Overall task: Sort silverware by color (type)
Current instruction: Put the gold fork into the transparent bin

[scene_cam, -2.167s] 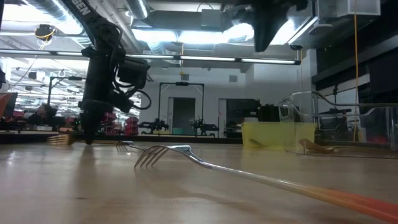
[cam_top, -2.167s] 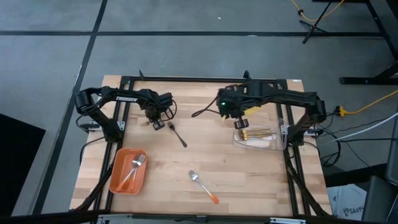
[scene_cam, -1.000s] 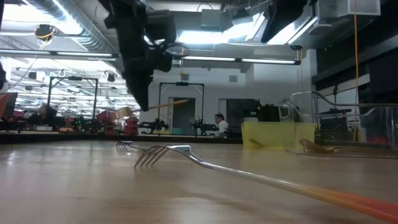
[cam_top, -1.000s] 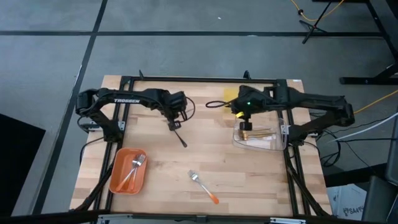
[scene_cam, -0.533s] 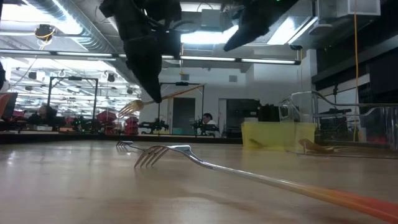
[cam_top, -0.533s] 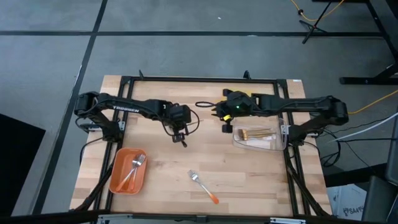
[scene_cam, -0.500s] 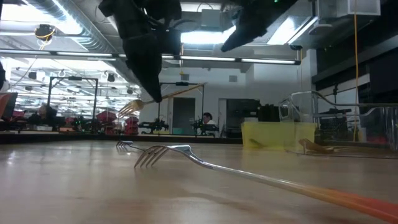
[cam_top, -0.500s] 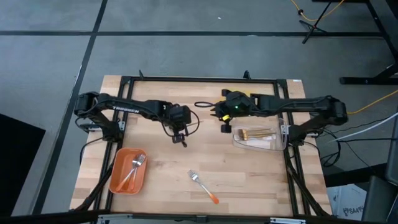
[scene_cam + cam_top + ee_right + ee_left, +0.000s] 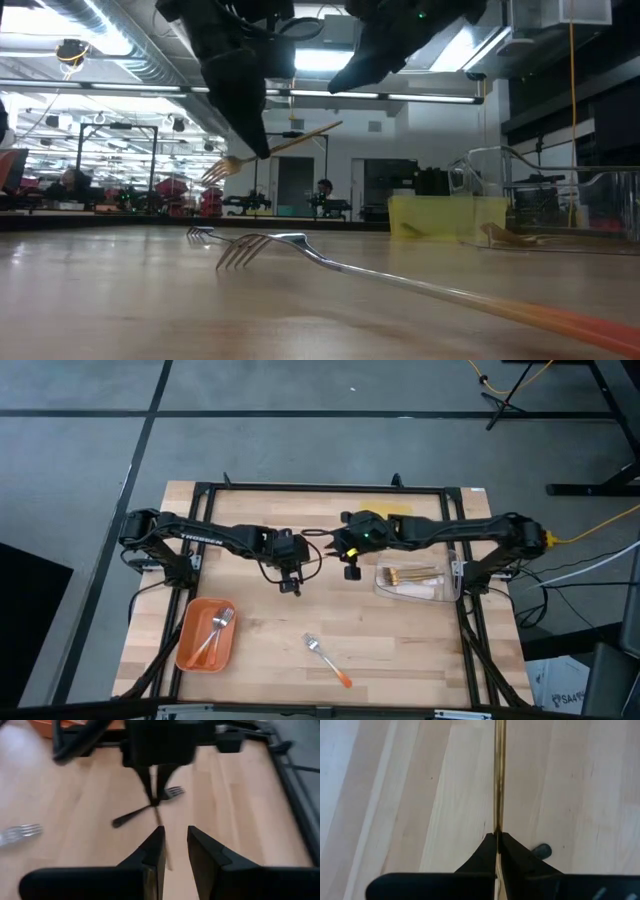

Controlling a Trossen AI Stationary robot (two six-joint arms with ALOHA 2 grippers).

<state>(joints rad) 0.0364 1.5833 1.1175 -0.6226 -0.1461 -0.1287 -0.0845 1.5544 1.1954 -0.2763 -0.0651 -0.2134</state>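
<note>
1. Two dark arms meet over the wooden table's middle.
2. Left gripper is clenched on a thin gold fork, lifted clear of the wood.
3. Right gripper hangs just beside it, fingers parted, empty.
4. Orange-handled silver fork lies near the front edge.

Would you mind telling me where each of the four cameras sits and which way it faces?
High: overhead, straight down; both arms, left gripper, table.
Low: table height, level across; gold fork held aloft.
Left wrist: down past shut fingers gripping the fork.
Right wrist: past open right gripper toward the left gripper.
Low and left wrist views share the gold fork.
</note>
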